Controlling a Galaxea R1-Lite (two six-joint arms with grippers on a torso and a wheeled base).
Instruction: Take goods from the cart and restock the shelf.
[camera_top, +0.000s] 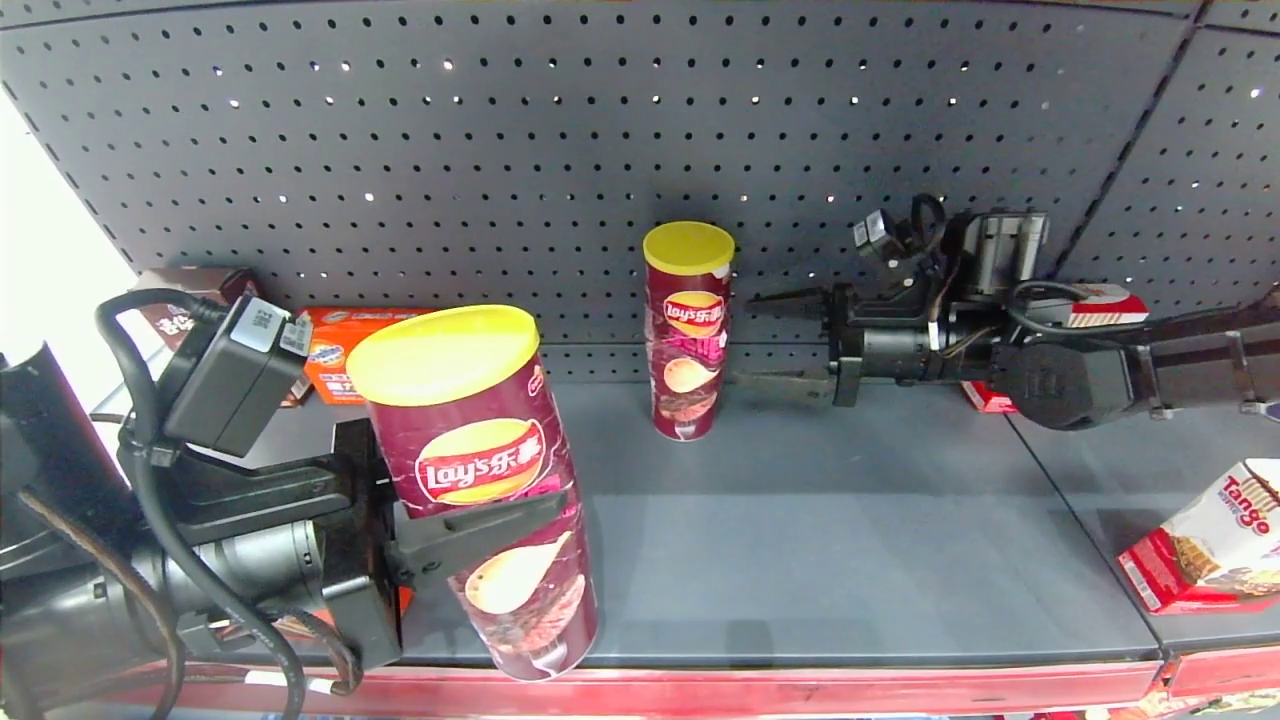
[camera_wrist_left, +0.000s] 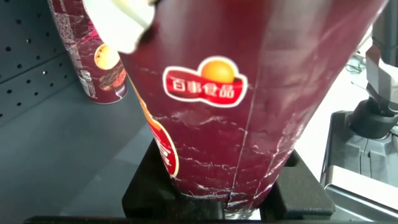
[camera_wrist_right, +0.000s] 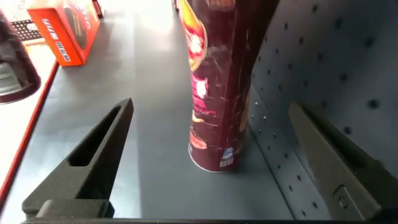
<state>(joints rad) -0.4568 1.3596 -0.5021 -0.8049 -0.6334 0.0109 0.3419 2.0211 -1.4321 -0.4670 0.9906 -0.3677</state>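
A maroon chips can (camera_top: 470, 470) with a yellow lid is in my left gripper (camera_top: 500, 505), which is shut on its middle. The can leans slightly, its base low over the front left of the grey shelf (camera_top: 850, 540). In the left wrist view the held can (camera_wrist_left: 249, 112) is close up. A second, matching can (camera_top: 688, 330) stands upright at the back of the shelf, against the pegboard. My right gripper (camera_top: 765, 342) is open just to the right of that can, its fingertips level with the lower half. The right wrist view has the standing can (camera_wrist_right: 217, 93) beyond the spread fingers (camera_wrist_right: 93, 155).
An orange box (camera_top: 345, 345) and a brown box (camera_top: 190, 300) lie at the back left. A red and white box (camera_top: 1105, 300) sits behind the right arm, and a wafer box (camera_top: 1210, 550) lies on the adjoining shelf section on the right. The red shelf lip (camera_top: 800, 690) runs along the front.
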